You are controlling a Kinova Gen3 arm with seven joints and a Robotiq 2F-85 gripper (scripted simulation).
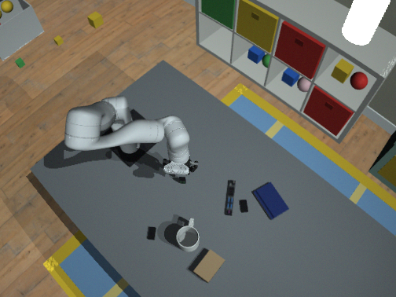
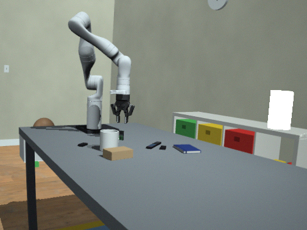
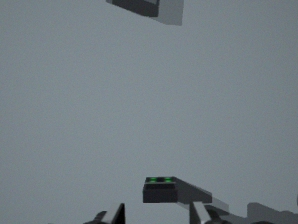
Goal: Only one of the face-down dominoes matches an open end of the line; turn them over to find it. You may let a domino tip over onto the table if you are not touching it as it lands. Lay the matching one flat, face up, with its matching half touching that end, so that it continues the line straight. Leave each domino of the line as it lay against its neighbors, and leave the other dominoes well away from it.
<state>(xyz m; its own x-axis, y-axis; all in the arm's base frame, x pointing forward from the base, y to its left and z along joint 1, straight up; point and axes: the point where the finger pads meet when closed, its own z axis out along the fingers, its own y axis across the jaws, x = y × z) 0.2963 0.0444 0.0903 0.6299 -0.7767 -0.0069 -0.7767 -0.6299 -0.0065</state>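
Observation:
My gripper (image 1: 181, 172) (image 2: 122, 120) hangs above the table with its fingers partly open and nothing between them. Straight below it a black domino (image 2: 121, 135) stands on edge on the table, apart from the fingers, with green pips on one face. In the wrist view this domino (image 3: 160, 188) sits just ahead of the fingertips and casts a long shadow. The line of face-up dominoes (image 1: 230, 197) lies to the right. One face-down domino (image 1: 243, 205) lies close beside the line's near end. Another (image 1: 151, 232) lies left of the mug.
A white mug (image 1: 187, 237) stands near the front, with a dark piece (image 1: 181, 221) just behind it. A tan box (image 1: 208, 265) lies in front of the mug. A blue book (image 1: 270, 199) lies right of the line. The arm's base (image 1: 126, 149) is at the back left.

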